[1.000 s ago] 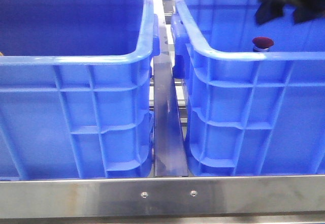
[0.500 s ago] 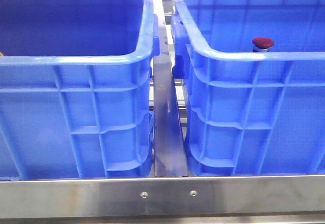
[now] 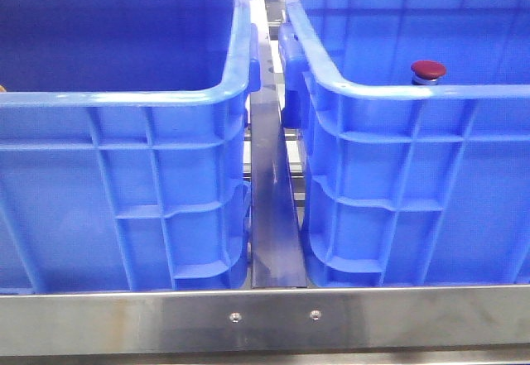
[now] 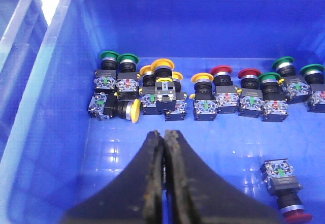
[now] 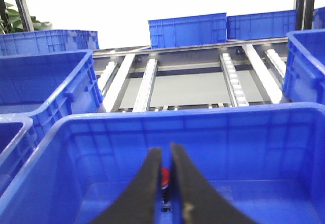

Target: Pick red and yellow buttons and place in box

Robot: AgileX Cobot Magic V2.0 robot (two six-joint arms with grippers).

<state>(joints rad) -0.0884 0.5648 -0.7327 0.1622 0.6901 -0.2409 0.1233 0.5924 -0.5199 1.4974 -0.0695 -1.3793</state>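
A dark red button (image 3: 428, 70) stands upright inside the right blue box (image 3: 414, 92), just behind its near rim. Neither gripper shows in the front view. My right gripper (image 5: 165, 153) hangs above this box (image 5: 203, 115), jaws together with only a thin slit and nothing held; the red button (image 5: 163, 176) shows far below through the slit. My left gripper (image 4: 164, 132) is shut and empty above the floor of the left crate (image 4: 61, 82). In front of it lies a row of red buttons (image 4: 221, 71) and yellow buttons (image 4: 202, 77).
Green buttons (image 4: 108, 56) mix into the row. One yellow button (image 4: 134, 109) lies on its side, and a lone red one (image 4: 294, 214) lies apart. A steel rail (image 3: 269, 216) runs between the crates. More blue crates (image 5: 188, 28) and roller tracks stand behind.
The right gripper, dark at the upper right of the front view a second ago, has left that view. The red button stays in the right box.
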